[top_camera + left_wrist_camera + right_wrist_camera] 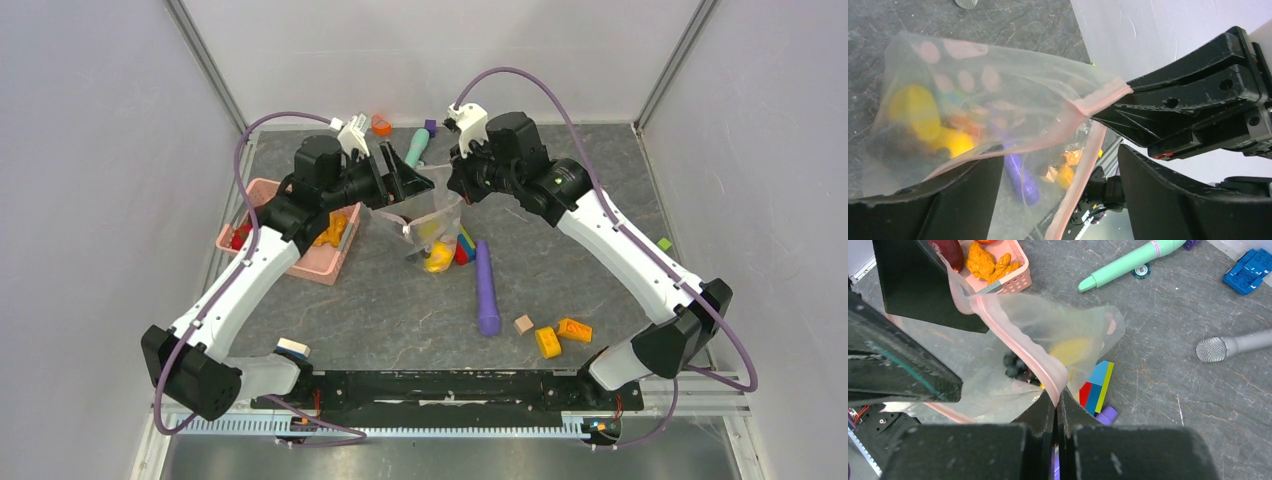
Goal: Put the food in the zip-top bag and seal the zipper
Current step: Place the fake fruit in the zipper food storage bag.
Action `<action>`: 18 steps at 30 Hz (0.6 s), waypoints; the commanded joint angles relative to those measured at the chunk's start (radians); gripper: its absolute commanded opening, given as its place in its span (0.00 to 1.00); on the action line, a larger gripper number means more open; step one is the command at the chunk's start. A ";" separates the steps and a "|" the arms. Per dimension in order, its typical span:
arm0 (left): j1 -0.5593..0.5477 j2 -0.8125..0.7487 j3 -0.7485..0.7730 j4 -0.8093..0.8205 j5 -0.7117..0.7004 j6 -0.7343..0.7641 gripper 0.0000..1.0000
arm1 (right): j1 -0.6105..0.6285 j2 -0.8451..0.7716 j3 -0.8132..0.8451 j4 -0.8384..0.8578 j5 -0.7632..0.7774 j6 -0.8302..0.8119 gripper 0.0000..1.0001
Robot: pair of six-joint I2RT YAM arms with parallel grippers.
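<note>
The zip-top bag point(432, 212) hangs open between both grippers, clear with pale dots. Yellow food point(923, 117) and a dark piece point(1015, 365) lie inside it. My right gripper point(1056, 397) is shut on the pink zipper point(1018, 325) at one end of the mouth. My left gripper point(1060, 165) stands open at the other side of the mouth. The zipper strip point(1083, 185) runs loose between its fingers. More food, orange point(985, 262) and dark red point(950, 250), sits in the pink basket point(300, 250) to the left.
A multicoloured block point(1095, 387) lies beside the bag. A purple stick point(486, 288) and orange blocks point(560, 335) lie nearer the bases. A teal stick point(1128, 262), a blue block point(1252, 269) and a grey microphone point(1228, 346) lie farther back.
</note>
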 commanded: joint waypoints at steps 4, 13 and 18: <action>-0.001 -0.027 0.065 0.009 0.069 0.056 1.00 | 0.001 -0.047 -0.007 0.059 0.000 0.004 0.00; -0.001 -0.161 0.120 -0.202 -0.316 0.176 1.00 | 0.001 -0.052 -0.024 0.059 0.010 -0.004 0.00; 0.020 -0.202 0.110 -0.333 -0.713 0.187 1.00 | 0.001 -0.055 -0.033 0.058 0.017 -0.014 0.00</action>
